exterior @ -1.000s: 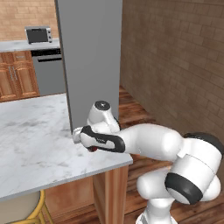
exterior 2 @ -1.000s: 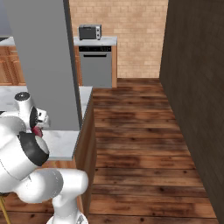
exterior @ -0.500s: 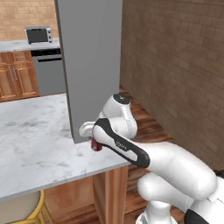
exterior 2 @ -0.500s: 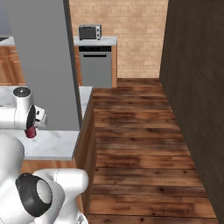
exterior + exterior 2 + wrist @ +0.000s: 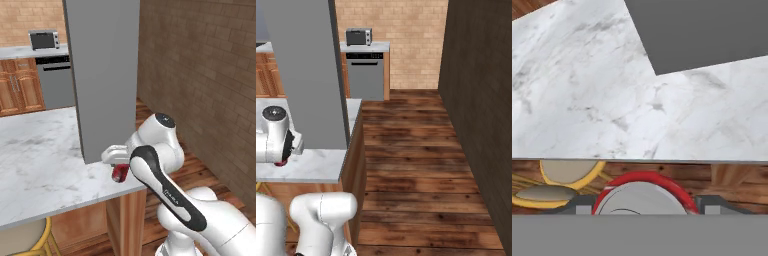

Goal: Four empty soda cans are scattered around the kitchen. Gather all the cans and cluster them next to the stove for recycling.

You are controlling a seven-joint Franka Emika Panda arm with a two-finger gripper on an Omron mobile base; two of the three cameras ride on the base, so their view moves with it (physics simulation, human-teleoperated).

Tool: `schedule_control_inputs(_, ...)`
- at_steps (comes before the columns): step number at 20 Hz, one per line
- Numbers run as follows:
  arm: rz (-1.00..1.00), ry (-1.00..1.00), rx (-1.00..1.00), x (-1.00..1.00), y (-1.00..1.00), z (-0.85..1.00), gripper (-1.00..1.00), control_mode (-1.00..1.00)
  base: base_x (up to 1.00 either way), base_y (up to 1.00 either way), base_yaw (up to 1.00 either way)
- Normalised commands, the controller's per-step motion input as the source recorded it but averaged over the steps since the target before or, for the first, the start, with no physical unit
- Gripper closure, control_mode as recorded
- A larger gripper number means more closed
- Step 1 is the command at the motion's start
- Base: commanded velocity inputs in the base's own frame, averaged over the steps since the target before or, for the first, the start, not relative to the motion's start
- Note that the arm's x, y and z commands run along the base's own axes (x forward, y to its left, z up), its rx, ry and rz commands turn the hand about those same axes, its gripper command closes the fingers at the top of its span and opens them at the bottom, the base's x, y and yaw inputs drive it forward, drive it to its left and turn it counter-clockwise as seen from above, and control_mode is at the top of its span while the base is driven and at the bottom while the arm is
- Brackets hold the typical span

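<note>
Soda can [image 5: 119,173] in tool [image 5: 116,165] above marble counter [image 5: 40,165].

Soda can [image 5: 119,173] in claw [image 5: 116,161] above counter [image 5: 40,165] edge, before pillar [image 5: 102,75].

A white marble tabletop [image 5: 45,160] fills the lower left of the left base view, its near edge running toward lower centre, where a wooden leg [image 5: 131,220] holds up the corner. A tall grey block [image 5: 102,75] stands directly on it at upper centre, set back from that corner. In the right base view the same slab sits at middle left, above the dark plank floor [image 5: 416,170]. In the hand view the marble spans the upper half, the block's foot at upper right.
</note>
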Motion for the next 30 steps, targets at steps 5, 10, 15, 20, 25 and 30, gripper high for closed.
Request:
schedule_control_inputs(5, -0.01, 0.0, 0.0, -0.67, -0.06, 0.36, 1.0, -1.0, 0.0, 0.0, 0.0)
schedule_control_inputs(10, -0.03, 0.0, 0.0, -0.62, -0.08, 0.32, 1.0, -1.0, 0.0, 0.0, 0.0)
schedule_control_inputs(15, -0.04, 0.01, 0.0, -0.55, -0.07, 0.23, 1.0, -1.0, 0.0, 0.0, 0.0)
schedule_control_inputs(20, -0.04, 0.06, 0.0, -0.38, 0.0, 0.09, 1.0, -1.0, 0.0, 0.0, 0.0)
schedule_control_inputs(25, -0.03, 0.06, 0.0, -0.35, -0.01, 0.07, 1.0, -1.0, 0.0, 0.0, 0.0)
schedule_control_inputs(30, -0.03, 0.07, 0.0, -0.25, -0.01, 0.0, 1.0, -1.0, 0.0, 0.0, 0.0)
